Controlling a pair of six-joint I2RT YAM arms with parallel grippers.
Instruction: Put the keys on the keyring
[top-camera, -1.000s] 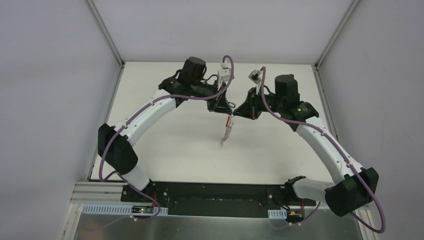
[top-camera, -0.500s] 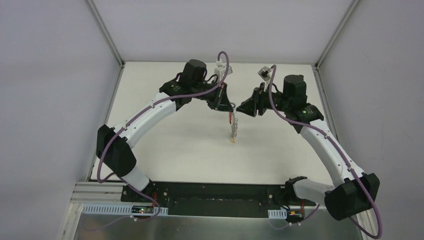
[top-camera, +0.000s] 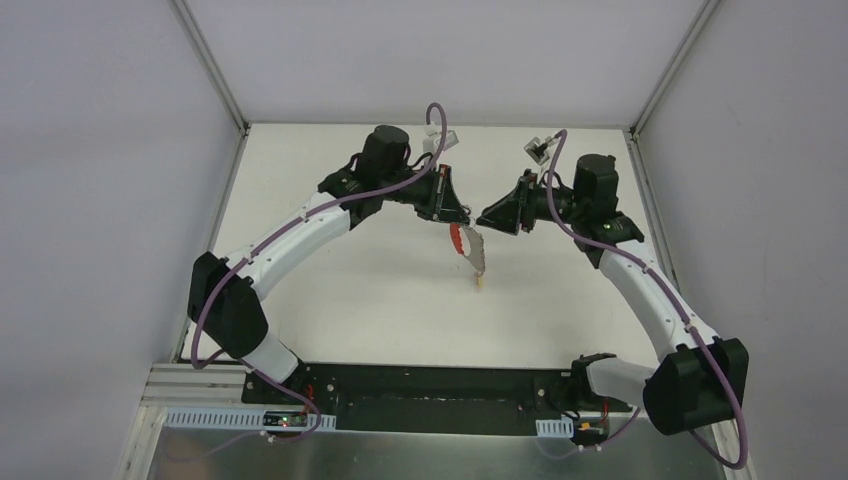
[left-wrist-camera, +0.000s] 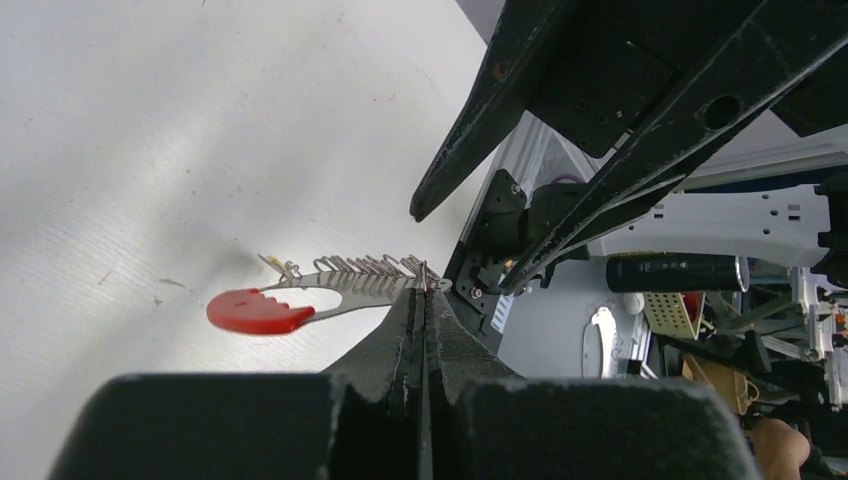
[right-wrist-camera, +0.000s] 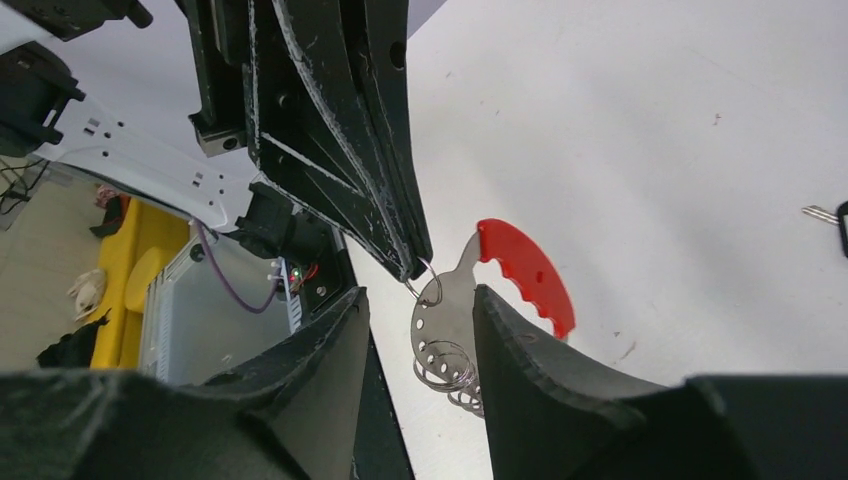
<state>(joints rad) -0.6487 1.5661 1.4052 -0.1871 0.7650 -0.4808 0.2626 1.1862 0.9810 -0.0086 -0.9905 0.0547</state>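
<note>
The keys (top-camera: 472, 256) hang above the white table (top-camera: 380, 300) as a row of silver rings on a perforated plate with a red grip (right-wrist-camera: 527, 272), and a yellow tip at the bottom. My left gripper (top-camera: 452, 214) is shut on the small top ring (left-wrist-camera: 425, 283) of that bunch. My right gripper (top-camera: 487, 217) faces it from the right, open, and the plate (right-wrist-camera: 447, 318) shows in the gap between its fingers (right-wrist-camera: 335, 345), untouched. I cannot pick out the keyring for sure: a small black piece with a silver stub (right-wrist-camera: 832, 214) lies at the right wrist view's edge.
Grey walls and metal posts (top-camera: 212, 70) close in the table on three sides. The black base plate (top-camera: 420, 385) and both arm bases run along the near edge. Purple cables (top-camera: 440, 130) loop over both wrists.
My right gripper has opened, let go of the bunch and drawn back to the right. My left gripper has turned the hanging bunch almost on the spot, still shut on it.
</note>
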